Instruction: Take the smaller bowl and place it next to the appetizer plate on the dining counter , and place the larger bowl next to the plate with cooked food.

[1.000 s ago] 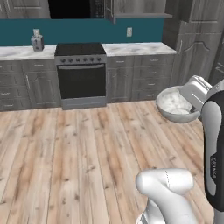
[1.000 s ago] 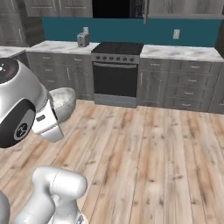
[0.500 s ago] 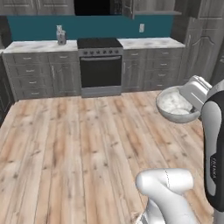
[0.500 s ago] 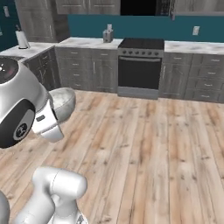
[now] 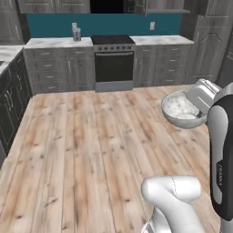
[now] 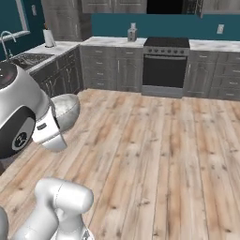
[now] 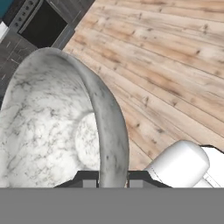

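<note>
Holding: the gripper [image 7: 107,184] was closed on the rim of the smaller bowl [image 7: 52,127], one of the fingers [image 7: 89,182] inside the wall and the other outside, so the bowl could not slip.
Position of bowl: it hung in the air beside the arm, well above the wooden floor [image 5: 91,150], away from any tabletop.
Tilt: in the left base view the bowl [image 5: 181,110] hung clearly tilted, mouth toward the camera.
Step, as I judge: carrying toward the dining counter.
Background: stove [image 5: 113,63] far behind.
</note>
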